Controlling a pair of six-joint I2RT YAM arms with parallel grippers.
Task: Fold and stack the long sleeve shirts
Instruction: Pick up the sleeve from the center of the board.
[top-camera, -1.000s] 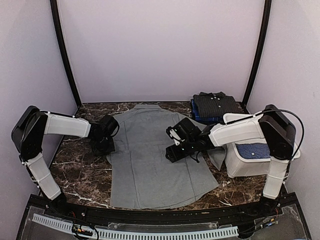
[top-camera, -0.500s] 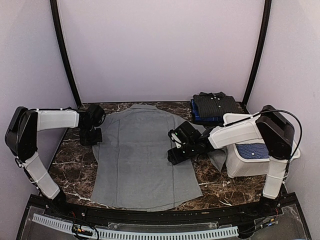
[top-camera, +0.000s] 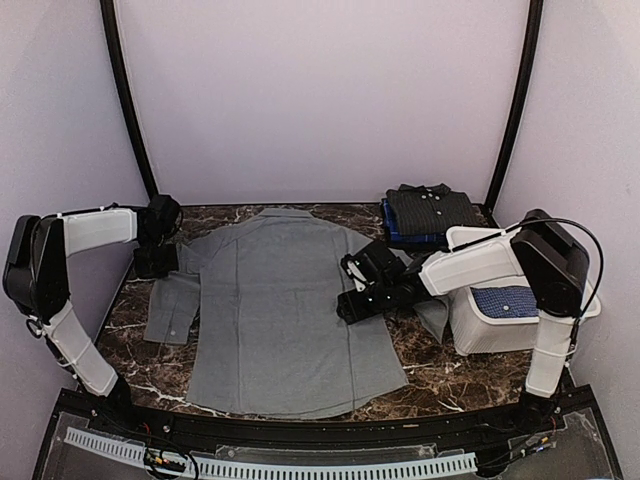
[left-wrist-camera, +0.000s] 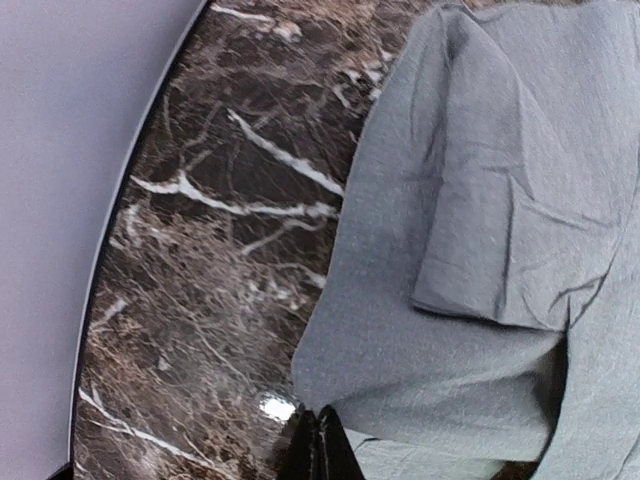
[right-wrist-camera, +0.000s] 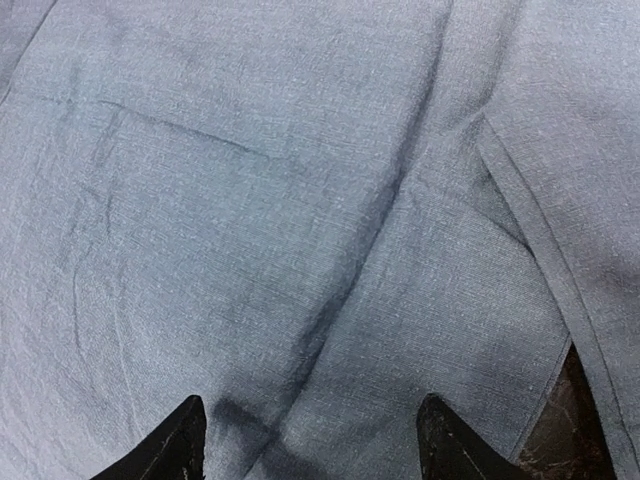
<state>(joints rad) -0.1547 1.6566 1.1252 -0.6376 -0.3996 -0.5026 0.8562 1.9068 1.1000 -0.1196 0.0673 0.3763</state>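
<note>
Apparently the grey shirt (top-camera: 285, 310) is being spread flat: the left gripper (left-wrist-camera: 318, 447) pinches its sleeve (top-camera: 172, 305), the right gripper (right-wrist-camera: 318, 440) rests open-jawed, and folding the sleeves inward likely comes next.

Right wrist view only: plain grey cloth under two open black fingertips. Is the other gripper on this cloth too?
Observer: Yes. The left gripper is shut, pinching the edge of the grey collared button-front shirt near its spread-out sleeve.
Operator: Any shirts finished?
Observer: Two folded shirts, dark on blue, sit stacked at the far right corner.
Operator: More waiting?
Observer: A blue dotted shirt lies in the white plastic tub.
</note>
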